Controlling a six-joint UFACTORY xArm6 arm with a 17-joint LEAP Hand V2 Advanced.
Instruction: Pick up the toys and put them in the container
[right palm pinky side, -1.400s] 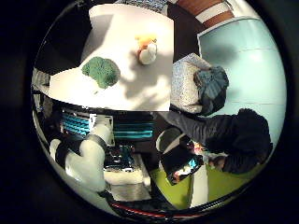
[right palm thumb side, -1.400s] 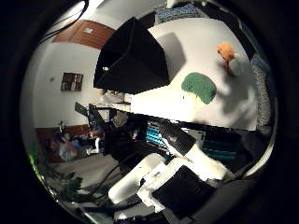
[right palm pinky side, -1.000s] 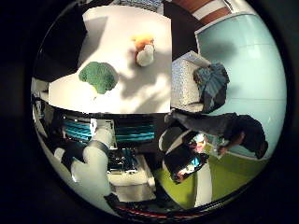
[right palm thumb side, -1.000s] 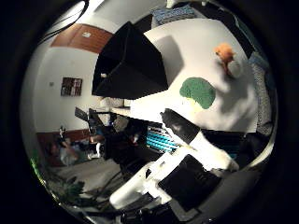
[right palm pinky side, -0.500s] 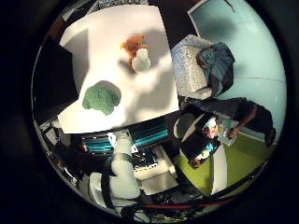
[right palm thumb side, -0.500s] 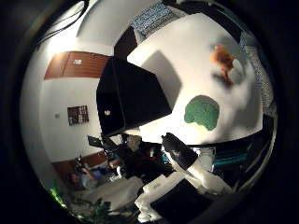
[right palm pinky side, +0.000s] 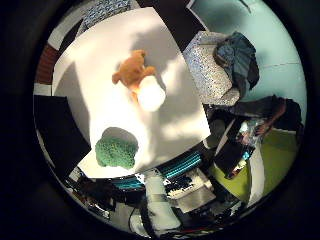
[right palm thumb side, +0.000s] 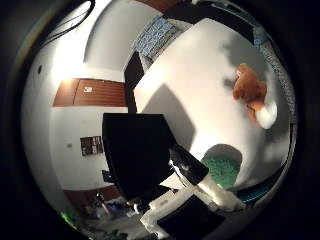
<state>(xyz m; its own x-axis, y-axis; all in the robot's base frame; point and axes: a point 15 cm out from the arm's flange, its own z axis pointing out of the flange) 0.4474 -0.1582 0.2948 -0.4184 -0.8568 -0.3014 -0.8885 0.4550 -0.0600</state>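
Note:
Two toys lie on the white table (right palm pinky side: 110, 55). One is an orange teddy bear (right palm pinky side: 132, 70) with a white rounded piece (right palm pinky side: 150, 96) touching it. The other is a green broccoli toy (right palm pinky side: 116, 152), near the table edge closest to my arm. The black container (right palm thumb side: 135, 150) stands on the table beside the broccoli, and its open side cannot be seen. My right hand (right palm thumb side: 197, 175) is well above the table and apart from every toy. One finger (right palm pinky side: 159, 200) shows at the view's edge, relaxed, and nothing is held.
A speckled seat (right palm pinky side: 212, 72) piled with dark clothes stands beside the table. A patterned cloth (right palm thumb side: 157, 35) lies past the table's far end. Teal-striped equipment (right palm pinky side: 175, 167) sits below the table's near edge, by the arm's base.
The whole picture has shifted: the palm now faces the table more squarely and the toys sit nearer the middle. Teddy, broccoli and container keep their places on the table.

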